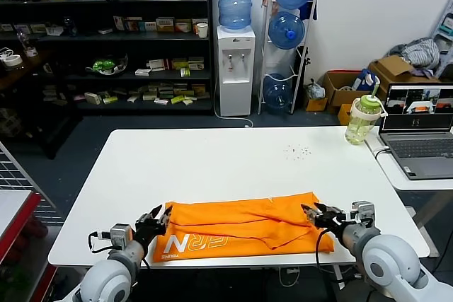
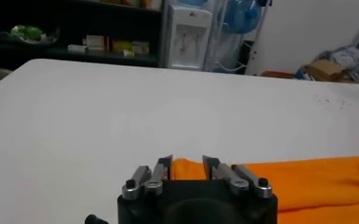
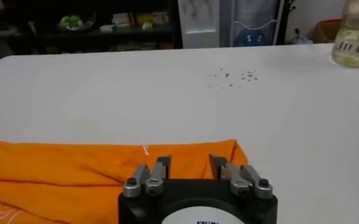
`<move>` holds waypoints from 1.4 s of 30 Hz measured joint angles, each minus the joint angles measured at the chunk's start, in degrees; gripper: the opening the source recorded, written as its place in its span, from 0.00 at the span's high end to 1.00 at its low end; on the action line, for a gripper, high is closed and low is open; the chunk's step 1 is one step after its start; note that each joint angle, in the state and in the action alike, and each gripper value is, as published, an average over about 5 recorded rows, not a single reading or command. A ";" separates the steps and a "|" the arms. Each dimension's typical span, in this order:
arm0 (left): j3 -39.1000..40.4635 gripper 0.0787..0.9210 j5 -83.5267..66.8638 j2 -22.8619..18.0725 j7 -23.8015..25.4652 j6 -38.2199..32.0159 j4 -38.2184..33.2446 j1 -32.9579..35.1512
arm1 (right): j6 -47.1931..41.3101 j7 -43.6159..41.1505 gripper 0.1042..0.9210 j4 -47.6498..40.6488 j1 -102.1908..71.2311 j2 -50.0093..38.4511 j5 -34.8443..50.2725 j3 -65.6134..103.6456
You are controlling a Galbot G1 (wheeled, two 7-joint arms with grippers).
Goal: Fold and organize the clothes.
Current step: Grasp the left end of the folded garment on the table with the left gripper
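My left gripper (image 1: 160, 215) sits at the left end of the orange T-shirt (image 1: 241, 228), its fingers (image 2: 165, 167) parted with only a strip of cloth edge showing in the gap; nothing is pinched. My right gripper (image 1: 311, 213) mirrors it at the shirt's right end, fingers (image 3: 162, 165) likewise apart and holding nothing, the folded corner lying just ahead of the tips.

Between the two sets of fingers the shirt lies in a long folded band along the near edge of the white desk (image 1: 233, 160), with a loose fold rumpled toward my right fingers.

I judge it light, soft and limp: thin cotton that will sag and slide over itself when lifted, so a one-layer pinch would let the fold fall open. I would take it at the two end corners, catching all layers at once, and keep the fingers low to the desk. It is not fragile and not slippery against the pads.

Large white lettering (image 1: 197, 243) shows on the part nearest my left fingers; I read something like "RN", with small text beside it too fine to make out. A small white tag (image 3: 145, 149) peeks out just beyond my right fingers, unreadable.
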 measured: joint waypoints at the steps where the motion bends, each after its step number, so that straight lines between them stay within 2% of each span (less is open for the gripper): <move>1: -0.03 0.52 0.20 -0.17 -0.01 0.00 0.03 0.30 | 0.02 -0.08 0.39 0.14 -0.31 0.03 -0.06 0.32; 7: -0.21 0.31 1.69 -1.93 -0.12 -0.28 0.66 1.82 | 0.13 -0.46 0.18 0.96 -2.35 0.45 -0.39 2.25; 10: -0.22 0.19 2.48 -3.18 -0.10 -0.61 1.24 2.10 | 0.15 -0.57 0.13 1.20 -3.14 0.51 -0.44 2.98; 12: -0.20 0.14 2.89 -3.88 -0.05 -0.77 1.69 2.15 | 0.18 -0.63 0.12 1.27 -3.47 0.51 -0.45 3.36; 20: -0.02 0.12 4.15 -5.51 0.30 -1.36 3.59 2.58 | 0.21 -0.70 0.12 1.31 -4.11 0.84 -0.45 4.00; 23: 0.06 0.16 4.59 -5.99 0.60 -1.70 4.35 2.71 | 0.21 -0.71 0.12 1.35 -4.35 0.87 -0.43 4.14; 26: 0.14 0.25 4.80 -6.40 0.79 -2.05 5.05 2.63 | 0.22 -0.72 0.12 1.40 -4.54 0.79 -0.41 4.31; 42: 0.29 0.81 5.05 -7.82 0.65 -2.81 5.87 3.07 | 0.39 -0.74 0.12 1.50 -4.68 1.11 -0.39 4.57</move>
